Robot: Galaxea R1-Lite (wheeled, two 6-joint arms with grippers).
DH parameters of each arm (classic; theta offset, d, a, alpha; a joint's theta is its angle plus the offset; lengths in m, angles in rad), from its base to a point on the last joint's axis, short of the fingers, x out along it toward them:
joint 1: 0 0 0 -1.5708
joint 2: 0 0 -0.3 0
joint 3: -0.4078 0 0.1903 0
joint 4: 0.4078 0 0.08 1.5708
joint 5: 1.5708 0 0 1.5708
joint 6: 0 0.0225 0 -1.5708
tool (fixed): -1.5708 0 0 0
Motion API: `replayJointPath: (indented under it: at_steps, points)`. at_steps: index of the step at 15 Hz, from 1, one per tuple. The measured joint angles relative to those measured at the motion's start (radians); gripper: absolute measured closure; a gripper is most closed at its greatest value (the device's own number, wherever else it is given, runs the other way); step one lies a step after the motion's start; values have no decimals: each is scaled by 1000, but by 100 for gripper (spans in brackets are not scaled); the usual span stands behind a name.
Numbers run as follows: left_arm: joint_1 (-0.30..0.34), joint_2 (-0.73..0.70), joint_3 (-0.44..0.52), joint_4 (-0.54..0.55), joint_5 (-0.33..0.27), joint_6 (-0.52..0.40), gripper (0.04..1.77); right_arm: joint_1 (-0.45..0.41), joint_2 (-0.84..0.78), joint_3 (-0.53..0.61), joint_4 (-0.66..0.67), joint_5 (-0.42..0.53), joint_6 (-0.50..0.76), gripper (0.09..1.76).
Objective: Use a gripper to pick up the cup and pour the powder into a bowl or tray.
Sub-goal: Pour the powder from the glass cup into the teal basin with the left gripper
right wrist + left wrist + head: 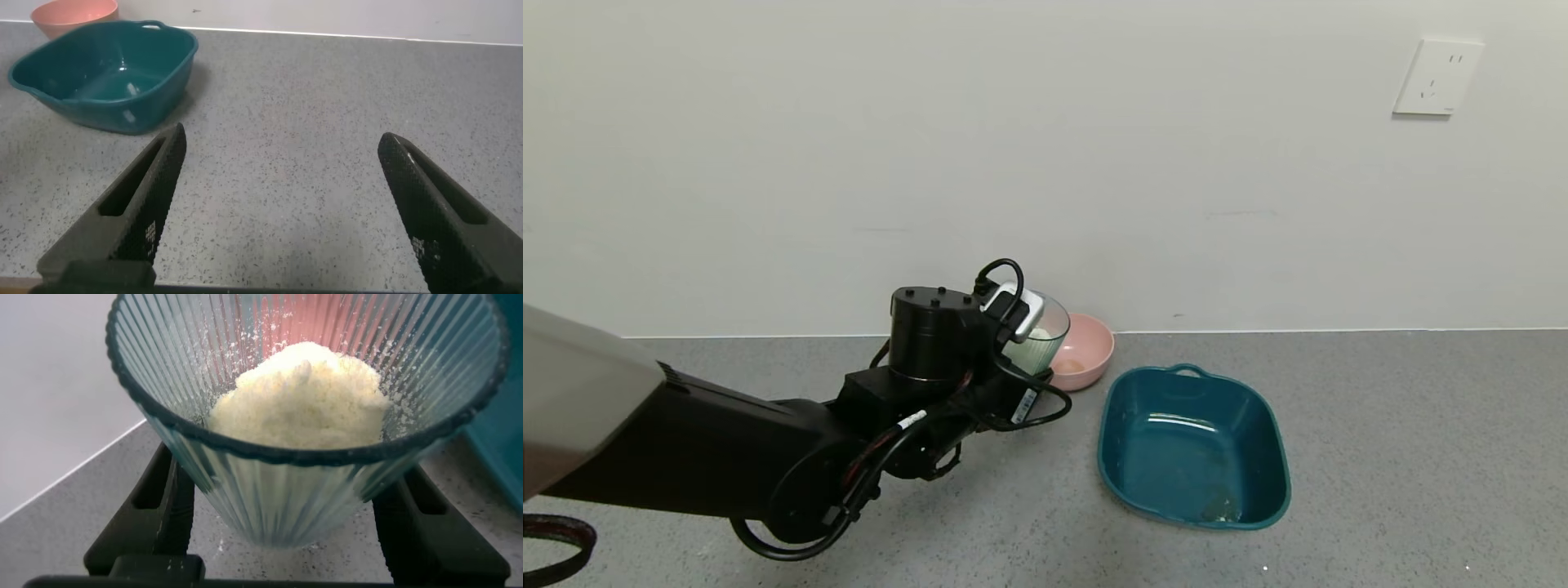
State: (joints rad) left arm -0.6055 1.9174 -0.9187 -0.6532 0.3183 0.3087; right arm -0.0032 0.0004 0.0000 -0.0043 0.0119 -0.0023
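The cup (1045,331), a clear ribbed blue-green tumbler, holds a heap of white powder (302,396). My left gripper (1031,355) is shut on the cup (278,498), one black finger (167,506) pressed against each side, well above the grey counter and just left of the pink bowl. The cup looks close to upright. The dark teal basin (1278,465) sits to the right of the cup, open and nearly empty, with a small residue at its front. My right gripper (282,135) is open and empty over bare counter, with the basin (98,110) farther off.
A round pink bowl (1090,343) stands against the wall between the cup and the basin; it also shows in the right wrist view (73,12). The white wall runs along the counter's back edge, with a socket (1437,77) high at the right.
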Motion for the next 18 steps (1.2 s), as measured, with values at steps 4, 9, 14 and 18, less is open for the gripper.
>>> replayJointPath:
  at_steps: [4,9,14,18]
  points:
    - [-26,53,-55,5,67,95,55,0,0,0,0,0,0,14]
    - [-75,95,-101,5,151,224,55,0,0,0,0,0,0,14]
    - [-119,134,-142,5,186,346,55,0,0,0,0,0,0,14]
    - [-142,154,-190,86,210,415,55,0,0,0,0,-1,0,14]
